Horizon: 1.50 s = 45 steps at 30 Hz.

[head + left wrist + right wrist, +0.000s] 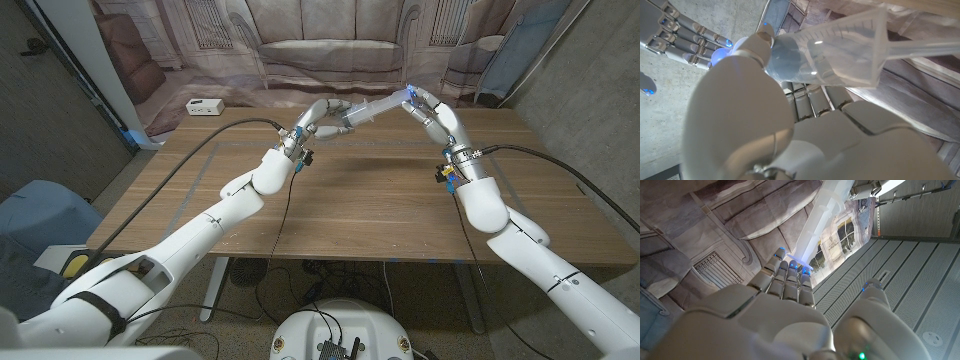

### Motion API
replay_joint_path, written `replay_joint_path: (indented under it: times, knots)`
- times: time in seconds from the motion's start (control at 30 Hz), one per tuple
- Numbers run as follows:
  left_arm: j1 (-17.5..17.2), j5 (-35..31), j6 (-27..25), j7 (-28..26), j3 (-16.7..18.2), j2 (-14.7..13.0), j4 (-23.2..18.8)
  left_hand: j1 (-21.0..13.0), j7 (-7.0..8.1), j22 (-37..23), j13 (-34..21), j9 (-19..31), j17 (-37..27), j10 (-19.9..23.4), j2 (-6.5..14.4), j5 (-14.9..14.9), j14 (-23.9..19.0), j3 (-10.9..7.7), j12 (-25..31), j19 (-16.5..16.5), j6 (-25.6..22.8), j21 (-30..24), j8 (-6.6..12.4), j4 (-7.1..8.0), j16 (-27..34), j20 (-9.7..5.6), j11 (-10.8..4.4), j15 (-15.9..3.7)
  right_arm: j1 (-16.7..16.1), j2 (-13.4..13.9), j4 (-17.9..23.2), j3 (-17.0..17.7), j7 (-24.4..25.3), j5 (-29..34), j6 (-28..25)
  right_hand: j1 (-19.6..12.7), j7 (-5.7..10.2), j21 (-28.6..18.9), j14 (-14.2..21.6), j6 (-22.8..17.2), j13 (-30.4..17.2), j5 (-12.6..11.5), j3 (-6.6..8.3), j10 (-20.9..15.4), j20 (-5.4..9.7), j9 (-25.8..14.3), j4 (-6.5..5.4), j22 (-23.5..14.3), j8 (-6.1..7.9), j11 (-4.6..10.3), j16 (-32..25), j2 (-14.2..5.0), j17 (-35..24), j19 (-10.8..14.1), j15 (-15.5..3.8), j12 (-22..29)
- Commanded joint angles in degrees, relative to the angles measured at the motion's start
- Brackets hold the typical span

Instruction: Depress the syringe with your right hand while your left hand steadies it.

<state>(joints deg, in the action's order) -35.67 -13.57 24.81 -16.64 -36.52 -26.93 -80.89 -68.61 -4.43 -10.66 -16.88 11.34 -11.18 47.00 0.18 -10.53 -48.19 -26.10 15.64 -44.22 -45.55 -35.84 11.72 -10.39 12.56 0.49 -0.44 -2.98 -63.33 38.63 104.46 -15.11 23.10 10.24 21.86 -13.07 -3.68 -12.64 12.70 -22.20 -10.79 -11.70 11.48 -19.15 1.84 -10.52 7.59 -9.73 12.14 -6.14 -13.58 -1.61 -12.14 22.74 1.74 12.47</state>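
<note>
A clear plastic syringe (368,110) hangs in the air above the far middle of the wooden table (350,210), tilted with its right end higher. My left hand (322,120) grips its barrel from the left. In the left wrist view the marked barrel (840,47) sits against my left hand (740,115). My right hand (432,112) meets the plunger end (410,97) from the right. In the right wrist view the fingertips (790,270) of my right hand (780,310) touch the plunger (817,225), with the thumb (871,290) held apart from it.
A white box (203,106) lies at the table's far left edge. Black cables (215,140) run from both wrists over the table. A printed backdrop with a sofa (330,50) hangs behind. A blue seat (35,215) stands left of the table.
</note>
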Motion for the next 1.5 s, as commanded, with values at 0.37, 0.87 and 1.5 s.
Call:
replay_joint_path:
  times: [0.37, 0.87, 1.5]
  knots:
    - [1.1, -0.1, 0.4, 0.2, -0.3, 0.6, 0.9, -0.6, -0.41, -0.1, -0.3, 0.1, -0.2, 0.7, 5.5, -0.3, -3.6, -1.57, -0.1, -0.3, -1.0, -0.8, 0.18, 1.57, 0.4, -0.66, -0.25, -2.86, 1.2, -0.3, -1.2, -1.0, -0.4, -0.4, 0.3, -0.4, 0.1, 0.3, 0.4, -0.6, -0.2, 0.2, 0.2, -0.4, 0.06, -0.2, 0.2, -0.3, -0.08, -0.01, 0.0, -0.22, -0.1, 0.6, -0.09, -0.2]
    - [1.6, -0.2, 0.9, 0.0, -0.7, 1.3, 1.4, -0.6, -0.35, -0.1, -0.4, 0.1, -0.2, 0.8, 5.5, -0.3, -3.5, -1.63, -0.2, -0.2, -1.1, -1.0, 0.15, 1.42, 0.3, -0.7, -0.21, -2.88, 1.4, -0.2, -1.9, -1.4, -0.6, -0.8, 1.0, -0.4, -0.11, 0.4, 0.5, -0.6, -0.2, 0.2, 0.2, -0.4, -0.01, -0.2, 0.17, -0.3, -0.19, -0.21, 0.0, -0.38, -0.2, 0.7, -0.01, -0.3]
    - [1.8, -0.3, 0.2, 0.1, -0.9, 1.5, 0.9, -0.8, -0.32, -0.1, -0.6, 0.1, -0.2, 0.8, 5.7, -0.4, -3.5, -1.88, -0.5, 0.0, -1.0, -1.3, 0.02, 1.21, 0.3, -0.61, -0.16, -2.82, 1.4, 0.3, -1.6, -1.7, -1.4, -1.0, 0.3, -0.4, 0.03, 0.4, 1.4, -1.7, -0.3, 0.3, 0.07, -1.4, -0.14, -0.3, 0.08, -0.3, -0.01, -0.34, -0.2, -0.44, -0.3, 1.4, -0.14, -0.1]
